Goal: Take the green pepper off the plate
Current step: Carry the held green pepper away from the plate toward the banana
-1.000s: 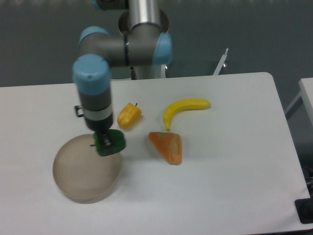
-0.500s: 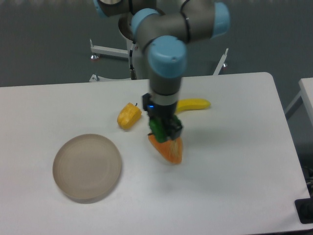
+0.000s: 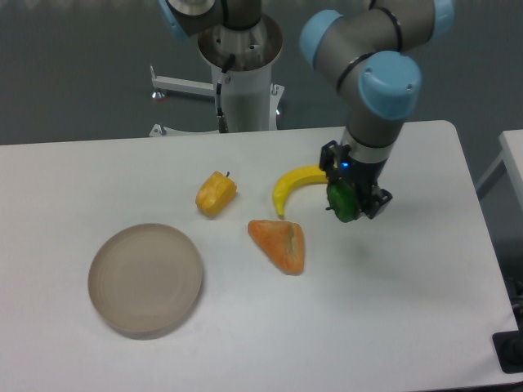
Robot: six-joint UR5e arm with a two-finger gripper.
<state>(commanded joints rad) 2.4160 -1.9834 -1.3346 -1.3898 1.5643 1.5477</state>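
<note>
— Which step is in hand, from the fixed camera?

— The pick itself looks done. The gripper (image 3: pixel 353 202) sits right of centre, its jaws closed on the green pepper (image 3: pixel 342 202), which hangs clear of the counter (image 3: pixel 392 310) just beside the banana's (image 3: pixel 296 181) right end. The plate (image 3: pixel 145 279) at lower left holds nothing.

— So what does the next move call for?

— I judge it only needs a steady hold. If the arm sets the pepper down, the bare counter to the right is the safer spot, away from the banana and the orange wedge (image 3: pixel 279 243).

— And against the earlier frames?

— A second ago the pepper is gripped right at the plate's upper right rim, at left of the frame. Half a second ago it is over the orange wedge at centre. Now it is further right, past the banana. The yellow pepper (image 3: pixel 216 193), the wedge and the plate keep their places.
</note>
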